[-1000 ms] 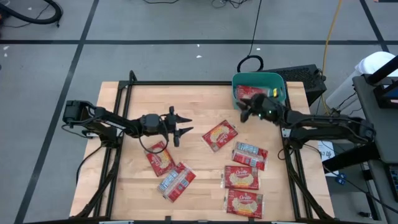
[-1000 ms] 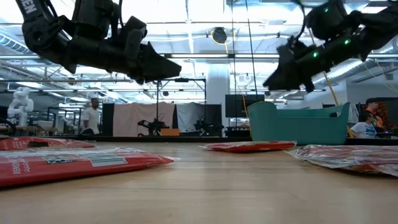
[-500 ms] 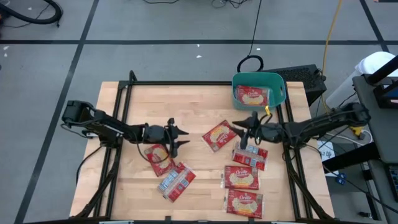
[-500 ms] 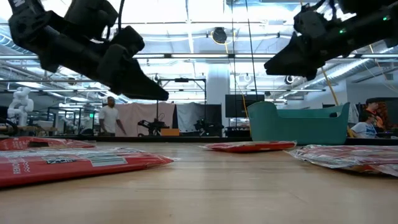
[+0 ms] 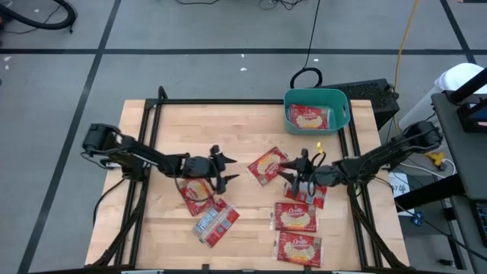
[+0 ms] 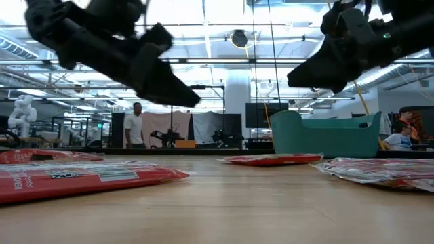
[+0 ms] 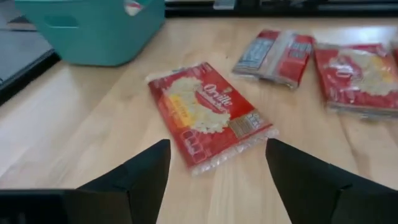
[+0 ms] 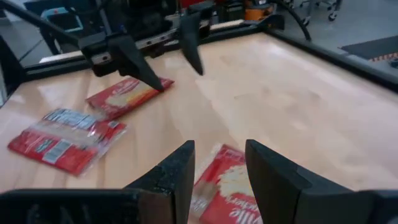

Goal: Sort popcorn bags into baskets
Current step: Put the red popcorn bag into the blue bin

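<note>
Both grippers hung empty over loose bags, one bag already in the basket.

The centre bag (image 5: 268,166) lay flat, popcorn face up, its long axis diagonal across the table (image 5: 243,125). The left gripper (image 5: 226,169), fingers spread wide, reached level toward it above another bag (image 5: 196,195). The right gripper (image 5: 291,173), fingers partly apart, faced it from the opposite side. The basket (image 5: 338,103) sat at the far right corner.

Bare table (image 5: 251,129) lies between arms and tub (image 5: 341,103).
</note>
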`<state>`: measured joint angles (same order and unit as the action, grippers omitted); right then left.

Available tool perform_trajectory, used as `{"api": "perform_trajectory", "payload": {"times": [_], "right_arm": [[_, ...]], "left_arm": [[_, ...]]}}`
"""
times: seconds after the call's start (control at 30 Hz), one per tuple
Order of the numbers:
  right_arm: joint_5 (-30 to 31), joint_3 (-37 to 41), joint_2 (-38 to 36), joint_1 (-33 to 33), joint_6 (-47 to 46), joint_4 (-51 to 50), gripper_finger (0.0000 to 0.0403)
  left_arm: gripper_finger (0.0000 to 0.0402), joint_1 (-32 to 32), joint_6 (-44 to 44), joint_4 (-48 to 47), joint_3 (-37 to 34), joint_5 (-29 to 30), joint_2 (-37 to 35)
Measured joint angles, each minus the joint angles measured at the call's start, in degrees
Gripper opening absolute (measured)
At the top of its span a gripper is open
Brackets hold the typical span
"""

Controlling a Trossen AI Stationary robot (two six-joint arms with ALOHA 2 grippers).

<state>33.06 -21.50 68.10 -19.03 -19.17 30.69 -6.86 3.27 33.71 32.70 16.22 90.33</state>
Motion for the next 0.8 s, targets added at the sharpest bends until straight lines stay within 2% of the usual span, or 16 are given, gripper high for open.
{"api": "perform_trajectory", "payload": {"times": [0.3,0.43,0.53,0.63,0.8], "right_arm": [[-0.07,-0.04,7.17,-6.04,-3.12,5.49,0.0134],[-0.07,-0.05,8.12,-8.16,-3.41,5.94,0.0134],[0.16,-0.07,8.31,-9.24,-3.60,6.23,0.0134],[0.23,-0.02,8.44,-10.08,-3.81,5.89,0.0134],[2.21,-0.02,8.72,-11.09,-3.89,5.20,0.0134]], "left_arm": [[0.0234,1.64,-0.54,-4.28,11.11,-1.23,15.29],[0.0224,2.85,0.53,-4.28,14.31,-2.21,19.62],[0.0223,4.08,-0.38,-5.27,16.75,-6.28,22.69],[0.0215,4.31,-2.09,-5.51,18.33,-6.76,25.12],[0.0158,4.80,-3.83,-4.49,19.89,-7.24,27.58]]}}
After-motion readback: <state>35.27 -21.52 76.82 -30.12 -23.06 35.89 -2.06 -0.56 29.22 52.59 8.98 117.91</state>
